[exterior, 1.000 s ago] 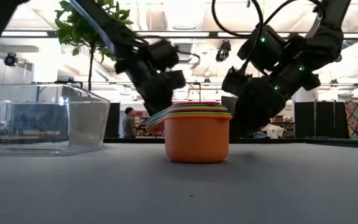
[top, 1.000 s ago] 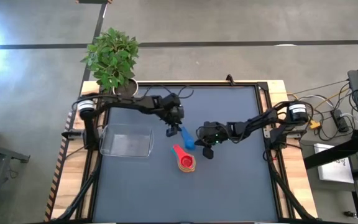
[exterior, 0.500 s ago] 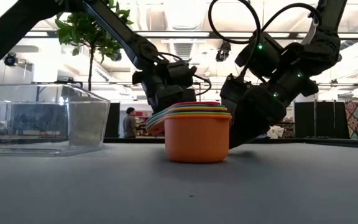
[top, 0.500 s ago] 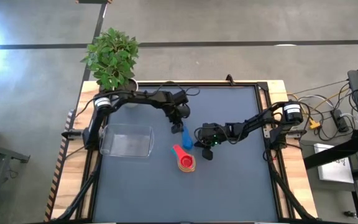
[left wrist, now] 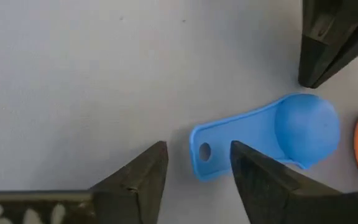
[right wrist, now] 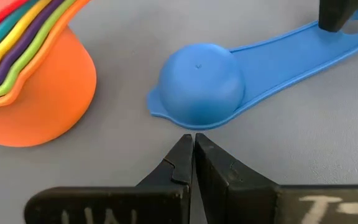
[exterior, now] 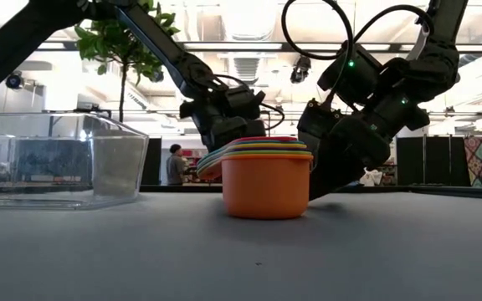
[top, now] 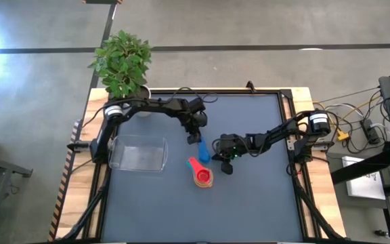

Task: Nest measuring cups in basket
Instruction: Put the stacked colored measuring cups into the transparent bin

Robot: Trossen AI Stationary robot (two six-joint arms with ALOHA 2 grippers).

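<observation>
Fingers of the left gripper [left wrist: 194, 171] are standing apart lengthwise at the holed end of the blue cup's [left wrist: 272, 134] flat handle, one finger beyond the tip and the other over the handle. Whether they are already touching the plastic cannot be told. The cup is lying upside down on the tabletop [top: 249, 210], dome up. Its long axis is running from the left gripper at the handle tip to the bowl, which is facing the right gripper [right wrist: 193, 149].

The right gripper's fingers are pressed together, empty, with their tips just beside the rim of the bowl. In the high view the blue cup [top: 202, 152] is lying between the two arms. The left gripper is the nearer one to the handle, so the pickup is judged to belong to it.

The other cups are standing nested, the orange cup [exterior: 266, 184] outermost, just beside the blue bowl. The basket [top: 138, 153] is sitting well apart, on the left arm's side, with nothing visible inside it. A closing grip across the handle's width is judged not to suit this alignment. The inverted bowl is likely to need turning before nesting.
</observation>
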